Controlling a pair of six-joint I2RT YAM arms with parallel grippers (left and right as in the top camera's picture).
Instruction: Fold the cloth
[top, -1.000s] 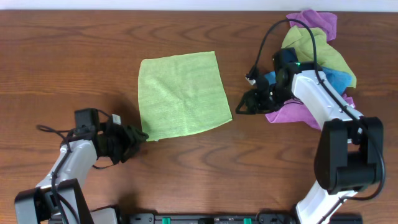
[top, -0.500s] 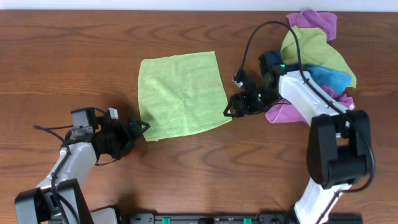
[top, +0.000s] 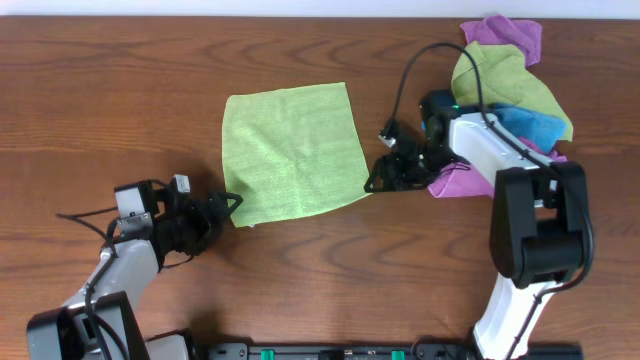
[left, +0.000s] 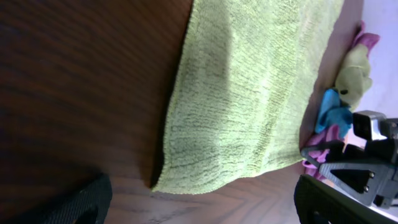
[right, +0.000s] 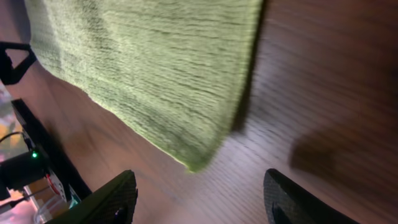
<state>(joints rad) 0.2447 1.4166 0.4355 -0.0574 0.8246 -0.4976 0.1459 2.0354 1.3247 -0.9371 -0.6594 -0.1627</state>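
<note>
A light green cloth (top: 292, 151) lies flat and spread out on the wooden table. My left gripper (top: 225, 209) is open, low at the cloth's near left corner, which shows just ahead of the jaws in the left wrist view (left: 186, 183). My right gripper (top: 379, 176) is open at the cloth's near right corner, which shows between and ahead of its fingers in the right wrist view (right: 199, 163). Neither gripper holds the cloth.
A heap of purple, green and blue cloths (top: 510, 80) lies at the table's far right, behind the right arm. A black rail (top: 340, 350) runs along the table's front edge.
The right gripper came down at the cloth's near right corner. The left gripper edged forward at the near left corner. The cloth has not moved.
</note>
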